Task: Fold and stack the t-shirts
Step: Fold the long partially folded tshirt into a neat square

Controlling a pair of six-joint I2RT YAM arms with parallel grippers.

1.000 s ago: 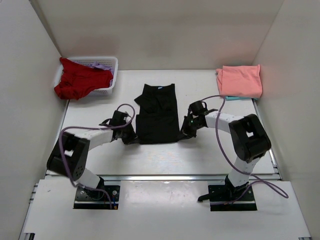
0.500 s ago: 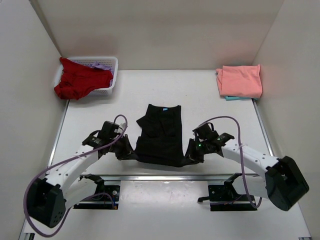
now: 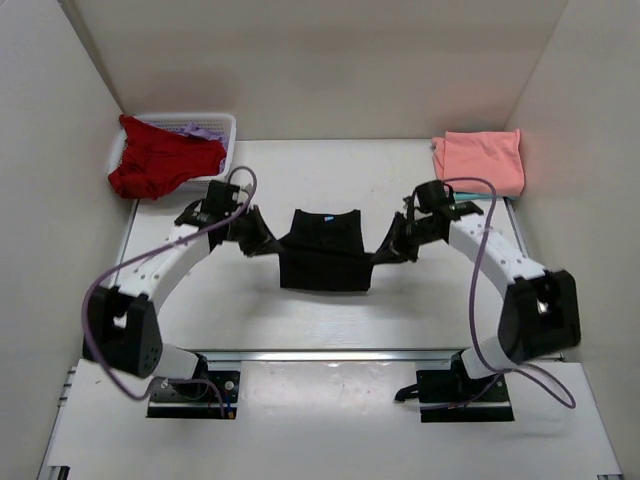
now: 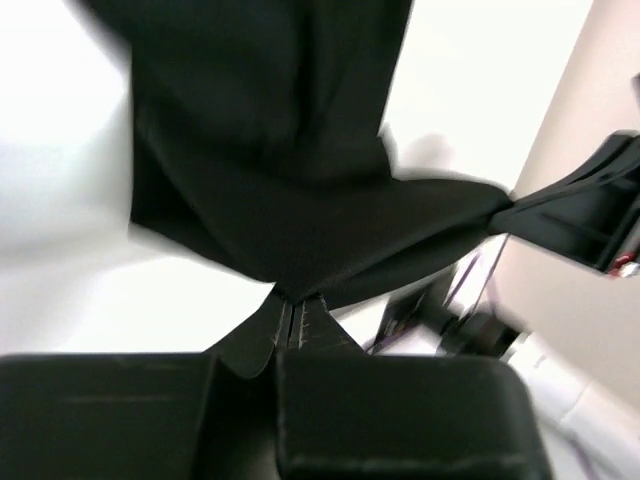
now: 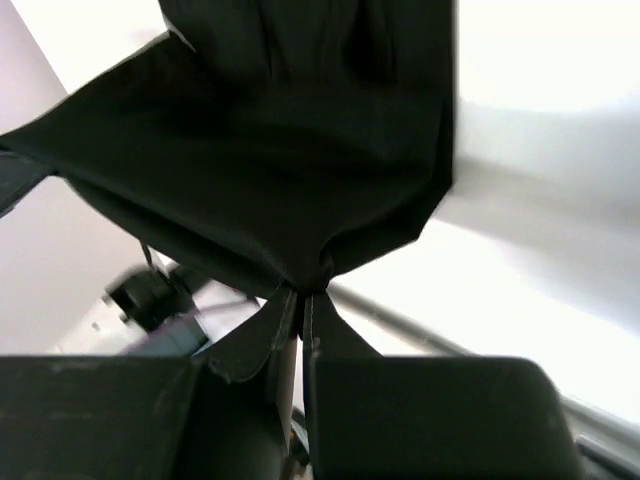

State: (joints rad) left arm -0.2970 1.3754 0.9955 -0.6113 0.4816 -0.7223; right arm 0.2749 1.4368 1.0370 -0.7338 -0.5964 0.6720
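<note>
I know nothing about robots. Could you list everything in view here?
black cloth t-shirt: one, black, table middle, stretched between both pincers
red cloth t-shirt: one, red, draped over the basket
white slatted plastic basket: one, white, far left corner
lavender cloth: one, pale purple, in the basket
salmon-pink folded t-shirt: one, pink, far right corner
teal cloth: one, edge showing under the pink shirt
white table: one
left pincer: one, black, shut on the black shirt
right pincer: one, black, shut on the black shirt

The black t-shirt has a seemingly light-blue label; red t-shirt, salmon-pink t-shirt, white basket.
</note>
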